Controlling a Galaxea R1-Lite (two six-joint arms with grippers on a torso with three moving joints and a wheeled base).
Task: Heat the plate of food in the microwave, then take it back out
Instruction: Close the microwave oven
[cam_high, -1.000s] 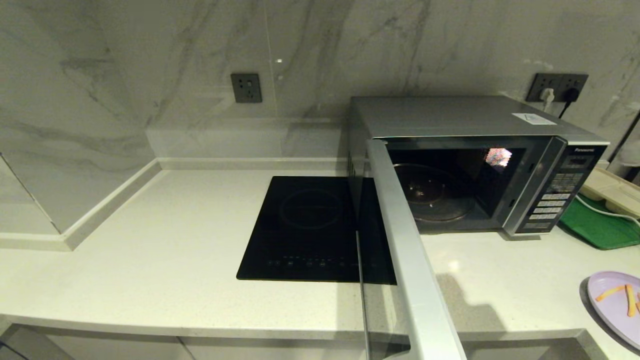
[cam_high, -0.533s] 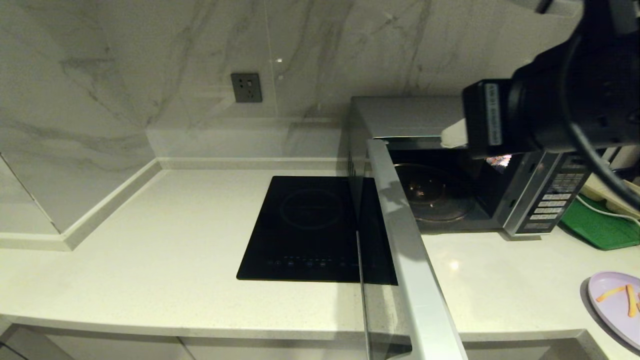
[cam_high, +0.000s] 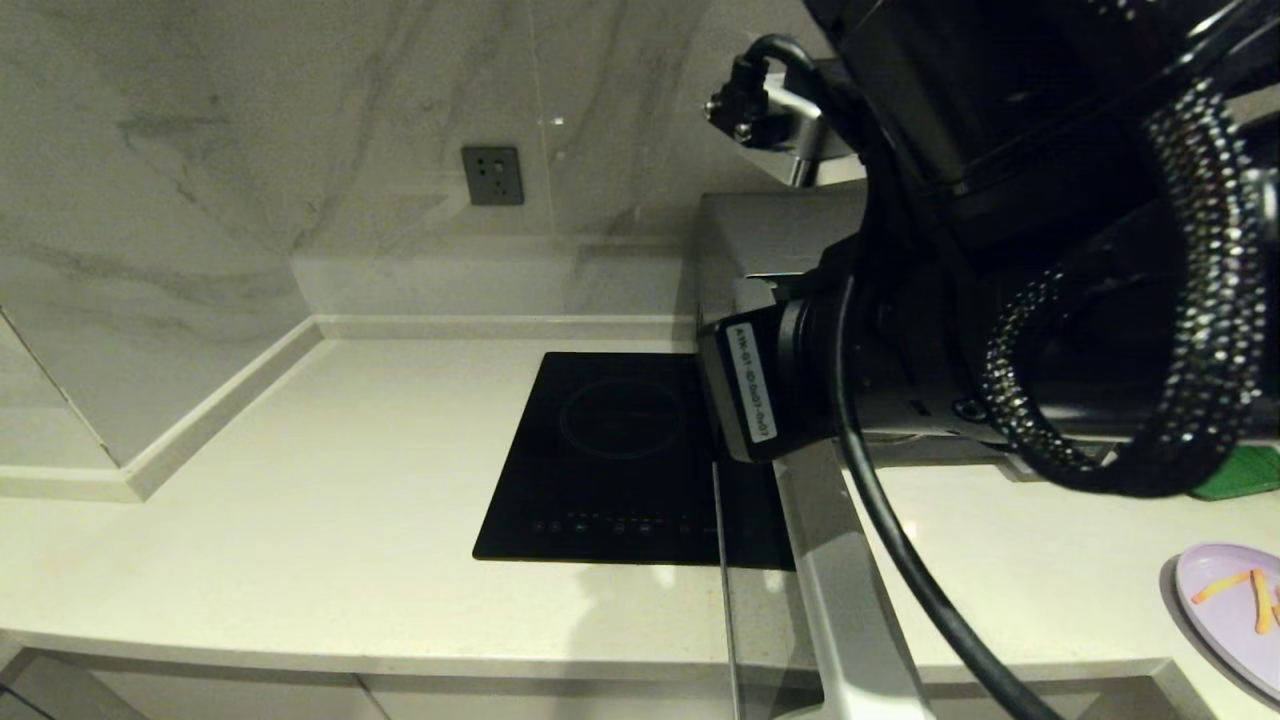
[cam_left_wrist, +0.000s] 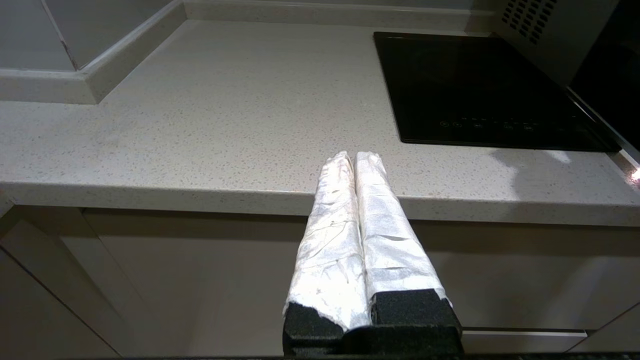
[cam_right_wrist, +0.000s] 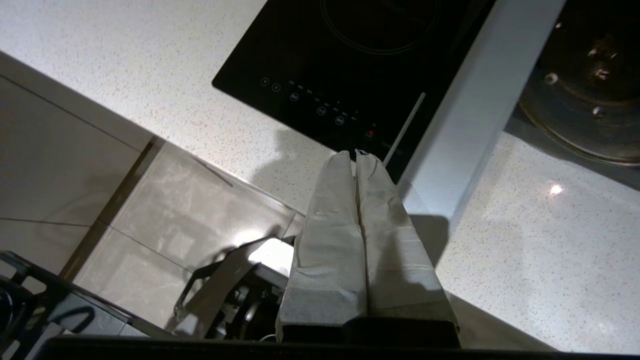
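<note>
Left gripper (cam_left_wrist: 355, 156) parked low before the surface (cam_high: 300, 500), fingers pressed together, empty. Microwave (cam_high: 770, 235) door wide open. Right gripper (cam_right_wrist: 356, 152) above the door edge, fingers closed, empty. Plate of food (cam_high: 1225, 600) sits far right.

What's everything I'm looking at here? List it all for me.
Microwave: one, silver, right back of counter, door swung open.
Turntable: one, dark glass, inside microwave, empty.
Plate of food: one, lilac with orange sticks, counter's right front edge.
Hob: one, black, left of microwave.
Tray: one, green, right of microwave, mostly hidden.
Socket: one, grey, on wall.
Counter: one, pale speckled.
Right gripper: shut, empty, above the door's front edge.
Left gripper: shut, empty, parked at counter's front edge.
</note>
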